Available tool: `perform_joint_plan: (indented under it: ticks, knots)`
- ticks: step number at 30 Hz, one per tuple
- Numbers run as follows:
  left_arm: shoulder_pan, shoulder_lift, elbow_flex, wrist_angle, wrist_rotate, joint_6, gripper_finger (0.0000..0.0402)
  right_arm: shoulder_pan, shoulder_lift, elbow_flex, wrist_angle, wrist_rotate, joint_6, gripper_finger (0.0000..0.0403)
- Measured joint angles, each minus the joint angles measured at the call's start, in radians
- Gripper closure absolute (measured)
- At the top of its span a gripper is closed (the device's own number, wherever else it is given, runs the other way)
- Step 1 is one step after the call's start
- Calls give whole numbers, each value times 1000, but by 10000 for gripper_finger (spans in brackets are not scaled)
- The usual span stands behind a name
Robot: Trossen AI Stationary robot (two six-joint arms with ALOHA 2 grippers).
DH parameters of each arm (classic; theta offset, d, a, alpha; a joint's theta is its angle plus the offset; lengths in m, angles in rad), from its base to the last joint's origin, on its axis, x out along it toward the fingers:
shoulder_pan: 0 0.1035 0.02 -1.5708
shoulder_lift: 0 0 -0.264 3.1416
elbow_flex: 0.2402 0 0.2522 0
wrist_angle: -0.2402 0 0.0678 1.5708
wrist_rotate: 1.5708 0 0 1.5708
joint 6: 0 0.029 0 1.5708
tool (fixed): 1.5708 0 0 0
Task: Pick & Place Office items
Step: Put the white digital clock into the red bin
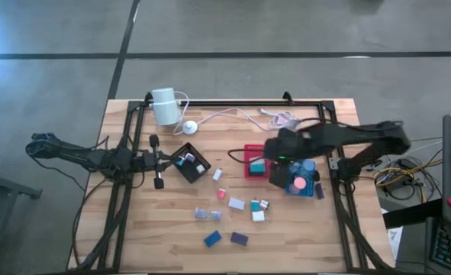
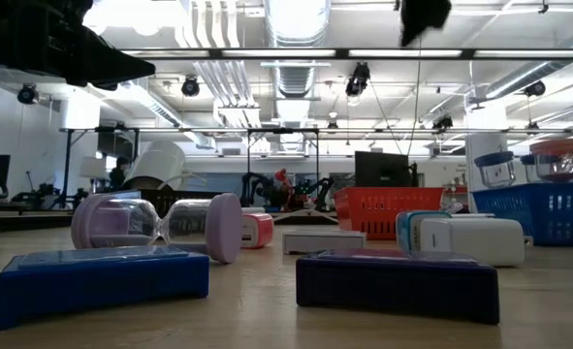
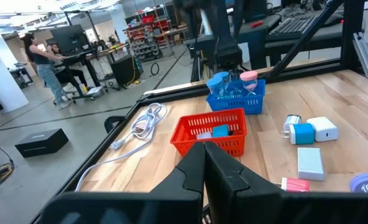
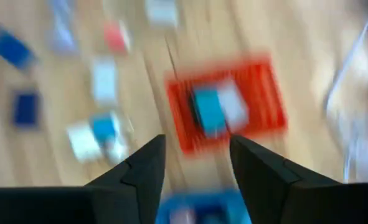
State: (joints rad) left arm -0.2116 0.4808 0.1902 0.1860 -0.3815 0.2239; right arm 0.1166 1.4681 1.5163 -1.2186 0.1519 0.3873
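Right gripper [image 4: 193, 165] over red tray [image 1: 249, 169], jaws spread, empty. Left gripper [image 3: 203, 163] pressed together, parked. Items [image 1: 236, 204] loose at 7 o'clock of tray; we'd descend slow, centre on one.

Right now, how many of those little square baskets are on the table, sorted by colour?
Black basket: 1
Red basket: 1
Blue basket: 1
Total: 3

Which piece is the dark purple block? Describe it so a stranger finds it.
Start at the red tray in the table's middle, then go to the table's front edge. Two flat blocks lie there side by side: the dark purple block sits right of the brighter blue block.
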Motion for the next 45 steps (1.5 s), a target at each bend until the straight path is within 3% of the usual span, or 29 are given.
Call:
perform_joint_plan:
  ticks: [5,7,10,16,26,31,38,42,45]
  knots:
    - [0,0,0,0,0,0,392,142,-185,-80,270,193,-64,263]
    - [0,0,0,0,0,0,392,207,-258,-145,381,309,-87,282]
    - [0,0,0,0,0,-1,392,285,-370,-277,540,393,-131,318]
    - [0,0,0,0,0,-4,392,377,-550,-623,956,417,-271,387]
    - [0,-1,0,0,-1,-34,392,388,-725,-1062,1550,369,-442,394]
    - [0,-1,0,0,-1,-26,392,386,-755,-1190,1688,367,-481,394]
    - [0,-1,9,0,-1,-3,392,358,-839,-1285,1728,401,-469,394]
    - [1,1,7,-8,-1,-8,392,301,-913,-1345,1724,397,-428,394]
    - [14,11,19,-11,-1,-9,392,220,-967,-1393,1723,337,-408,394]
